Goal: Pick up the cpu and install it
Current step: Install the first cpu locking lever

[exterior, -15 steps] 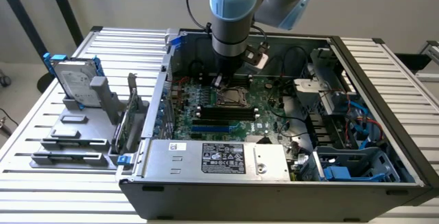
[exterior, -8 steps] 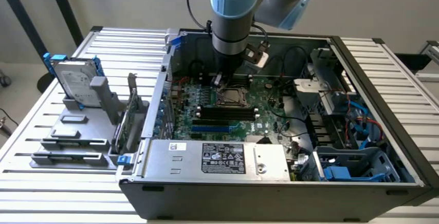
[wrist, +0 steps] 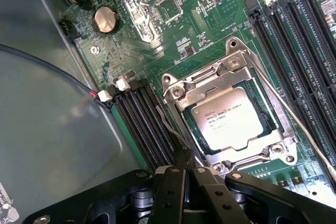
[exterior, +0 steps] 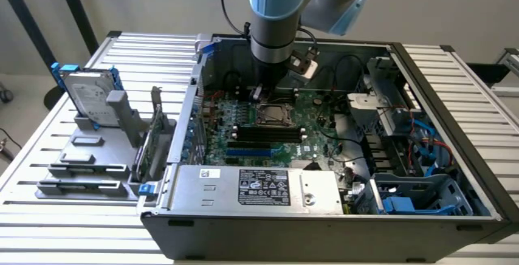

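One open PC case [exterior: 454, 216] fills mid-frame in the exterior view, green motherboard [exterior: 243, 132] inside. Arm's reaching down into it, gripper [wrist: 185, 167] pinched shut, holding nothing. Cpu [wrist: 227, 117] sits in its socket [wrist: 181, 94], right by the fingertips.

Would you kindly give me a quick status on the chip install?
Gripper shut, empty, at the socket edge. Chip seated in its socket on the board. Nothing over the chip.

The cpu [wrist: 227, 118], a flat square chip with a printed silver-grey top, lies seated in its motherboard socket, framed by the metal bracket, just beyond the gripper's [wrist: 186, 174] closed fingertips.
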Robot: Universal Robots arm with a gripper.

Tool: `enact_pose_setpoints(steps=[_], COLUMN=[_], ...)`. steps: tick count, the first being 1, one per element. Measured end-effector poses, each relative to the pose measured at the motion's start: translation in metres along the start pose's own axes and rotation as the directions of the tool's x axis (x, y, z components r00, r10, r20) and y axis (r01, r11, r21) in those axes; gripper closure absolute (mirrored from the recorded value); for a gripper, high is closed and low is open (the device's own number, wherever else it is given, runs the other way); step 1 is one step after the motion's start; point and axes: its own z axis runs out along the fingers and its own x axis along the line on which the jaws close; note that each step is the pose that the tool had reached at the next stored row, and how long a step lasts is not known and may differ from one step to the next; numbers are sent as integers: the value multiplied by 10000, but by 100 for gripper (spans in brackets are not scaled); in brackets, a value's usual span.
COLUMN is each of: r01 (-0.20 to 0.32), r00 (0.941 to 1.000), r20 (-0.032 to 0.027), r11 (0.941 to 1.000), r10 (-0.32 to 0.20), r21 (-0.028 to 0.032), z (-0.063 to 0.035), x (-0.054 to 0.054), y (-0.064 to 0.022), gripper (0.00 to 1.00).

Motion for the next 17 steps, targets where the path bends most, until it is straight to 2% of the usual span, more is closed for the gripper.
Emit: enact_pose_setpoints(steps=[9, 17], r01=[-7, -7], r00=[10000, 10000], r20=[3, 55], r11=[10000, 10000], r10=[7, 7], r21=[-3, -33], z=[7, 9], x=[18, 21], y=[-10, -6], gripper=[89, 89])
